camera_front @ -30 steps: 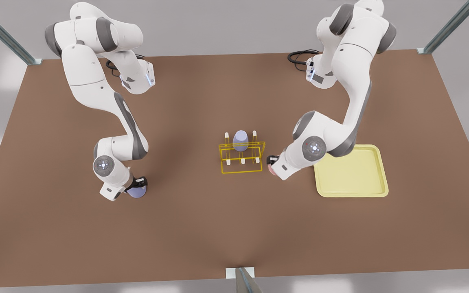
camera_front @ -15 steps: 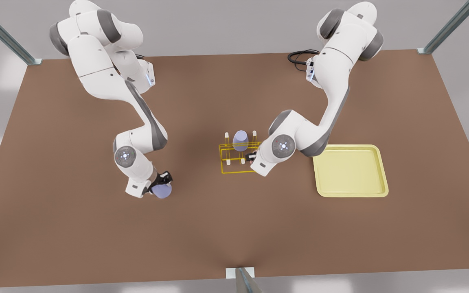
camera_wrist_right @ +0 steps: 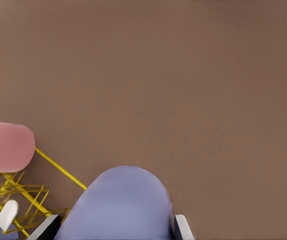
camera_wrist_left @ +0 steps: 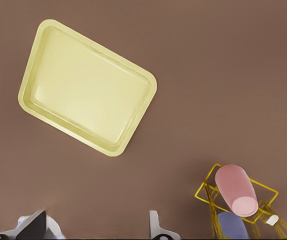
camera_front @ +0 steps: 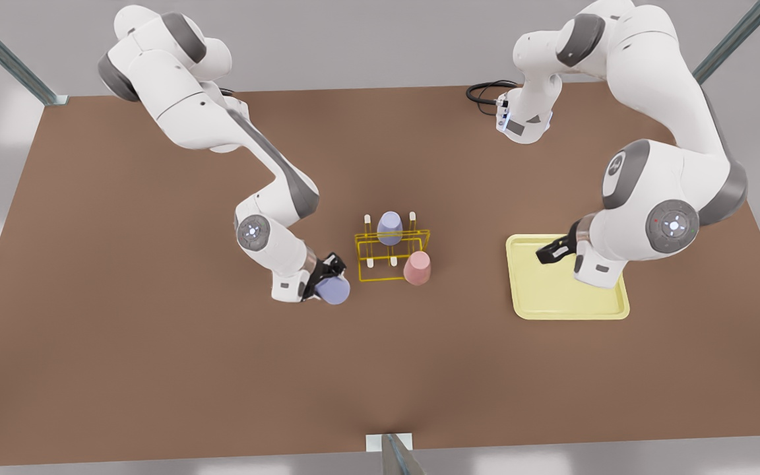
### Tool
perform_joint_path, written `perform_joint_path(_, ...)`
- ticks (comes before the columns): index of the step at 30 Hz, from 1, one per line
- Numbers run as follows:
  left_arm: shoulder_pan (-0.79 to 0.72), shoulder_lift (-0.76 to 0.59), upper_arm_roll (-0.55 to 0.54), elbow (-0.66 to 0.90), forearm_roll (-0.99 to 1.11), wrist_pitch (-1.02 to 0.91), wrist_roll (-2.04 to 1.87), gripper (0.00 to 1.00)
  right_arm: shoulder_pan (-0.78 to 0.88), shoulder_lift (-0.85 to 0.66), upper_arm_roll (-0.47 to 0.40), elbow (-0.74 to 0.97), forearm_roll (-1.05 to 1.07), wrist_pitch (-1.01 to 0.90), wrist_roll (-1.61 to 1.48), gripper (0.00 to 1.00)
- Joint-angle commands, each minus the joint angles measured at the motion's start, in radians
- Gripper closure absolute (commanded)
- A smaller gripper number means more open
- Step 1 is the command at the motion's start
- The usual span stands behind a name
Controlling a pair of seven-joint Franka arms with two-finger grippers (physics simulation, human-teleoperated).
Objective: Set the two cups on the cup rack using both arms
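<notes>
Pink cup dropped off, lavender one coming in.

My left gripper [camera_front: 548,254] is spread and empty, and has pulled back over the yellow tray [camera_front: 568,315]. The pink cup [camera_front: 417,268] it carried a second ago now sits tilted on a corner peg of the cup rack [camera_front: 380,279], well away from it. My right gripper [camera_front: 327,277] is pinching the lavender cup [camera_front: 334,290] and has closed in until the rack is just beside it. I judge one placement remains; the third cup [camera_front: 390,227] occupies a far peg.
</notes>
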Motion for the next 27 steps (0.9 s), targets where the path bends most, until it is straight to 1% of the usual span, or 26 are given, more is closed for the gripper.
perform_joint_path(1, 0.006, -0.005, -0.001, 0.000, 0.004, -0.217, 0.281, 0.00, 0.001, 0.008, 0.018, 0.011, 0.035, -0.004, -0.014, 0.13)
perform_joint_path(4, 0.008, -0.003, -0.003, -0.002, -0.010, -0.222, 0.309, 0.00, 0.001, 0.011, 0.066, 0.010, 0.050, -0.005, -0.012, 0.13)
perform_joint_path(6, 0.020, -0.003, -0.003, -0.005, -0.009, -0.253, 0.335, 0.00, 0.003, 0.020, 0.074, 0.008, 0.052, -0.005, -0.012, 0.13)
perform_joint_path(10, 0.034, -0.003, -0.003, -0.005, -0.007, -0.268, 0.357, 0.00, -0.013, 0.018, 0.120, 0.010, 0.052, -0.019, -0.014, 0.13)
perform_joint_path(15, 0.034, -0.003, -0.003, -0.005, -0.007, -0.268, 0.357, 0.00, -0.022, 0.023, 0.147, 0.008, 0.052, -0.047, -0.025, 0.13)
perform_joint_path(21, 0.034, -0.003, -0.003, -0.005, -0.009, -0.269, 0.357, 0.00, -0.016, 0.057, 0.147, 0.025, 0.050, -0.047, -0.029, 0.13)
perform_joint_path(23, 0.032, -0.003, -0.004, -0.005, -0.009, -0.269, 0.357, 0.00, -0.017, 0.055, 0.149, 0.030, 0.050, -0.047, -0.029, 0.00)
perform_joint_path(24, 0.032, -0.003, -0.004, -0.005, -0.007, -0.269, 0.357, 0.00, -0.020, 0.054, 0.149, 0.033, 0.050, -0.050, -0.029, 0.00)
perform_joint_path(25, 0.032, -0.003, -0.004, -0.005, -0.007, -0.269, 0.357, 0.00, -0.033, 0.048, 0.149, 0.046, 0.050, -0.089, -0.028, 0.00)
perform_joint_path(27, 0.032, -0.003, -0.003, -0.005, -0.007, -0.269, 0.357, 0.00, -0.086, 0.045, 0.132, 0.198, 0.033, -0.357, -0.014, 0.00)
